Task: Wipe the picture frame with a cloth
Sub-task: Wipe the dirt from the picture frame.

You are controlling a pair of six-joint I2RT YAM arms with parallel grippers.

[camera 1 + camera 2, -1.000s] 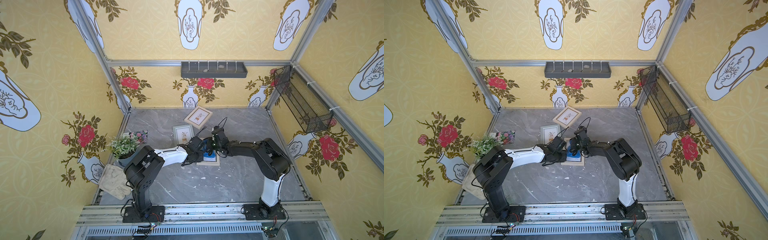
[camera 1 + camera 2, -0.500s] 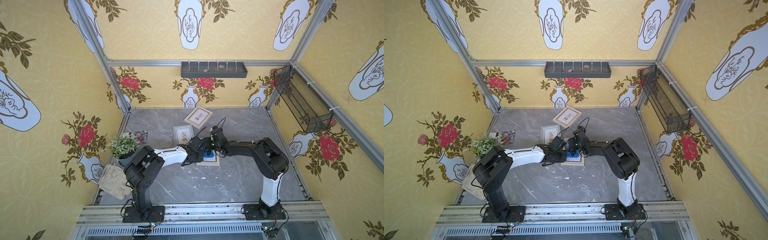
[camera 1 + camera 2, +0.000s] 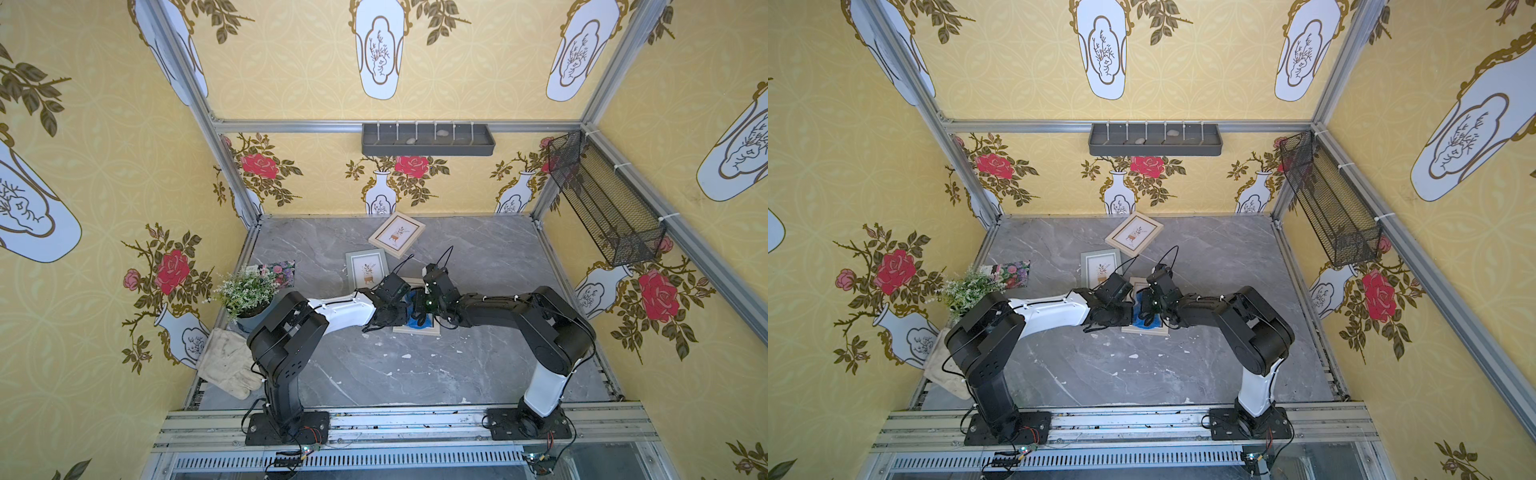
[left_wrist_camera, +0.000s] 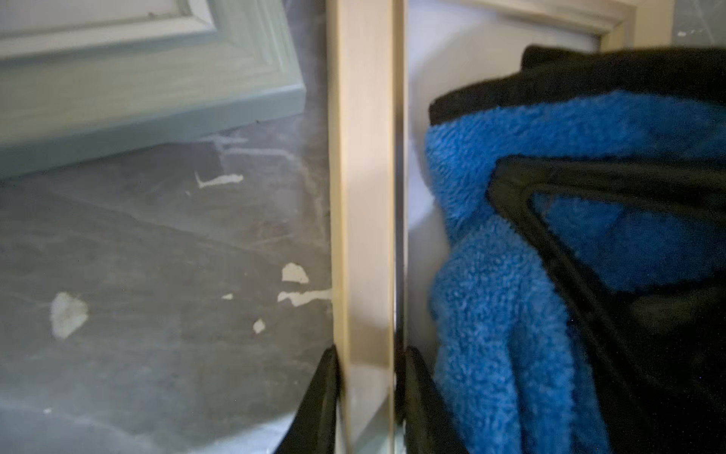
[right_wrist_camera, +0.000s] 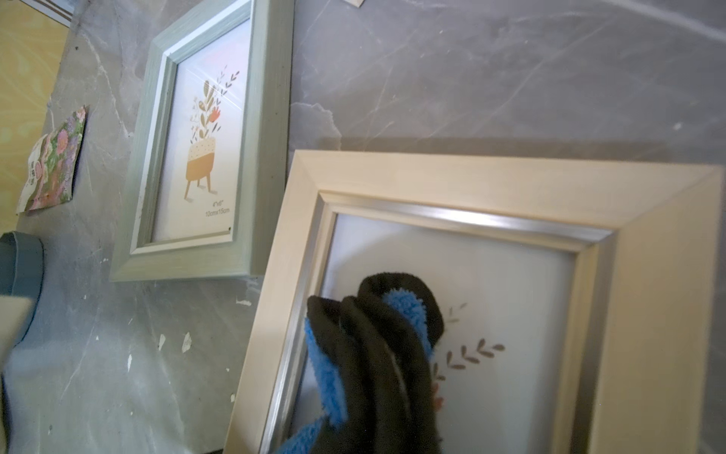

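A beige picture frame (image 3: 417,331) lies flat on the grey marble table between my two arms. My left gripper (image 4: 369,393) is shut on the frame's side rail (image 4: 365,196), one finger on each side of it. The bright-blue cloth (image 5: 404,310) with black trim is bunched up and pressed on the frame's glass (image 5: 510,283) near that rail. My right gripper (image 3: 422,308) is shut on the cloth (image 3: 419,324), and its fingertips are hidden in the folds. In the left wrist view the cloth (image 4: 491,275) lies just beside my left gripper's inner finger.
A grey-green frame (image 3: 366,268) lies just behind the beige one, and another beige frame (image 3: 397,233) lies farther back. A potted plant (image 3: 249,293), a floral card (image 3: 276,270) and an off-white work glove (image 3: 226,363) sit at the left. A wire basket (image 3: 602,203) hangs on the right wall.
My right gripper has shifted the bunched cloth slightly across the frame's glass. The left gripper has kept its hold on the rail without moving.
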